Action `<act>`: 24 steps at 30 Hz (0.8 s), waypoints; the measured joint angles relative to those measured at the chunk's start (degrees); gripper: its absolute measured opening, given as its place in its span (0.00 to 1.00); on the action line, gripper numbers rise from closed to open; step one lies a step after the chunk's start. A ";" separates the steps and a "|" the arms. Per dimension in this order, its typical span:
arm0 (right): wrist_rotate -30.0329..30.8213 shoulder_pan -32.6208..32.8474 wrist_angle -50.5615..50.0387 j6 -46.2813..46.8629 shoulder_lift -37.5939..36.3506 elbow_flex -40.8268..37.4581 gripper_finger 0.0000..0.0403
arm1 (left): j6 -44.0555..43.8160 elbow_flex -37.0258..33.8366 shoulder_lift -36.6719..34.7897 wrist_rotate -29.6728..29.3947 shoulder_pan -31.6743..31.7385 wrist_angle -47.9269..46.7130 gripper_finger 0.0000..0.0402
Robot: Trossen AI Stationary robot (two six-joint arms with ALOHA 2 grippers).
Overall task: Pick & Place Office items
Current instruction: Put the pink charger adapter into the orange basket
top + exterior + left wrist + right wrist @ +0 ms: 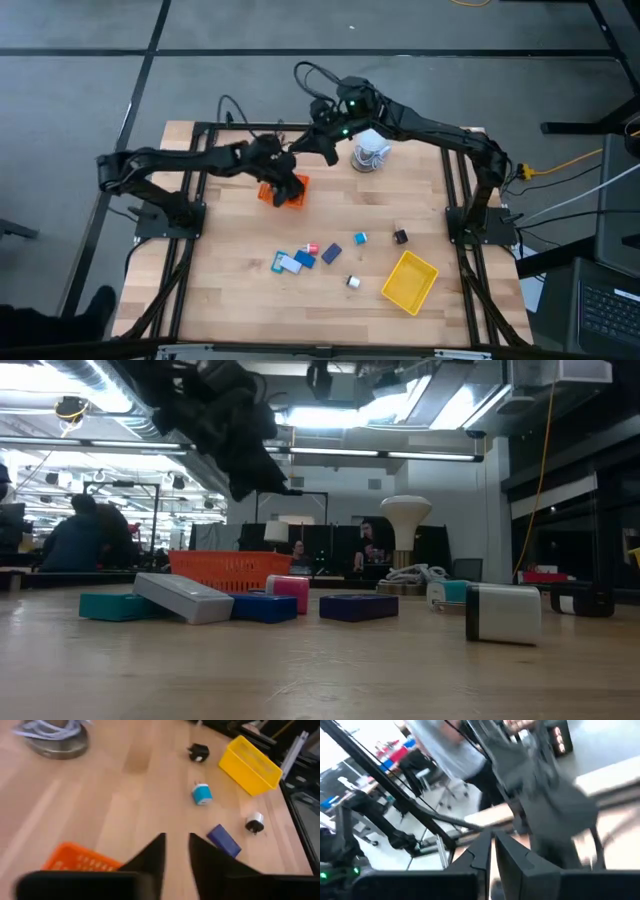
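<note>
The wooden tabletop [230,300] carried everything inspected. My left arm reached in from its side with my left end effector [290,186] over the orange mesh tray [297,192] near the middle of the far half; from the wrist its fingers [152,857] stood a narrow gap apart with nothing seen between them, the orange tray just beside their tips. My right arm stretched across the far edge, my right end effector [322,112] raised near the white-and-grey roll [370,152]; its fingers [480,851] were pressed together on nothing visible. The yellow mesh tray [409,281] sat tilted at the near right. The office items lay loose on the bare wood between the two trays, none in either tray that I could tell: a cluster of a teal block [118,606], a light grey block [185,598] leaning across it, a blue block [262,607] and a pink piece [291,590]; a navy block [331,253] just beside that cluster; a light blue piece [360,238]; a black piece [400,237]; and a white-and-black piece [353,282] near the yellow tray.
</note>
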 joint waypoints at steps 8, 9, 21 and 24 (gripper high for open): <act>-0.04 -3.53 -0.31 -3.79 -11.82 0.04 0.08 | -0.15 3.27 5.27 0.27 -6.03 0.26 0.02; 1.58 -4.19 -2.68 -5.50 -14.35 0.04 0.08 | -0.15 3.90 5.76 0.04 -6.63 0.37 0.02; 23.53 -5.51 -30.87 -17.44 -36.74 -3.56 0.08 | -0.30 10.24 12.69 -2.31 -8.91 -2.70 0.08; 24.47 -5.22 -29.77 -16.11 -42.05 -12.26 0.08 | -1.81 11.06 14.96 -1.60 -9.01 -3.57 0.16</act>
